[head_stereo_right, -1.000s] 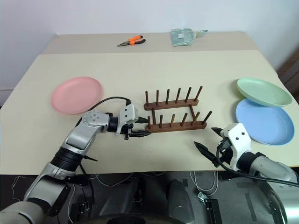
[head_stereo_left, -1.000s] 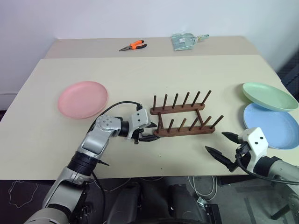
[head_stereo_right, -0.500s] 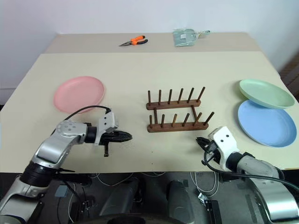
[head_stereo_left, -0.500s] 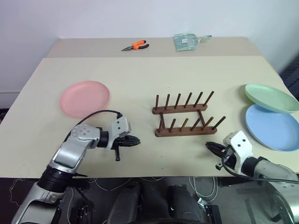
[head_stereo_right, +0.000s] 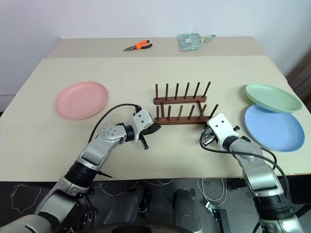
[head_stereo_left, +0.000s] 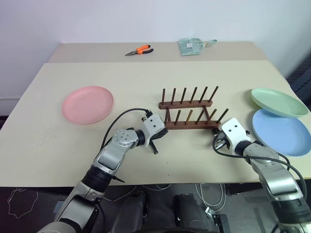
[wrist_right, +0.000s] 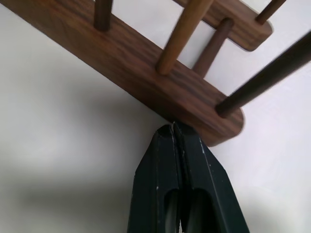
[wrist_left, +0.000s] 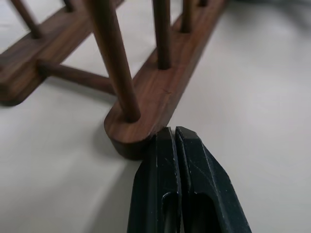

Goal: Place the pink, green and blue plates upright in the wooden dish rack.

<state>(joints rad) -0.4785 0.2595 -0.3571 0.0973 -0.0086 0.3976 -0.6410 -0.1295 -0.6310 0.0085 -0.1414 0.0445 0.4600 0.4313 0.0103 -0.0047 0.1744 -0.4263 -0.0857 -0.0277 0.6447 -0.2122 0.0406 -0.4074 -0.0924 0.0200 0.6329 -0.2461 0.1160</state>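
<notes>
Sitting mid-table (head_stereo_left: 146, 77), the wooden dish rack (head_stereo_left: 190, 115) has no plates in it; its pegs lean slightly. Left gripper (wrist_left: 172, 133) has its fingers pressed together, tips touching the left end of the rack's near rail. Right gripper (wrist_right: 175, 128) is likewise pinched closed on nothing, tips against the near rail's front edge close to its right end. So both grippers bracket the rack's near rail, one at each end, neither clamping anything. Pink plate (head_stereo_left: 87, 104) lies flat well to the left of the rack, apart from the left arm. Green plate (head_stereo_left: 279, 101) is to the right of the rack, its near rim overlapping the far rim of the blue plate (head_stereo_left: 283, 132), which lies flat right of the rack and nearer the table's front edge. Behind the rack, on the far part of the table: orange-handled pliers (head_stereo_left: 138, 50) to the left, and a translucent blue-green dustpan (head_stereo_left: 190, 45).
</notes>
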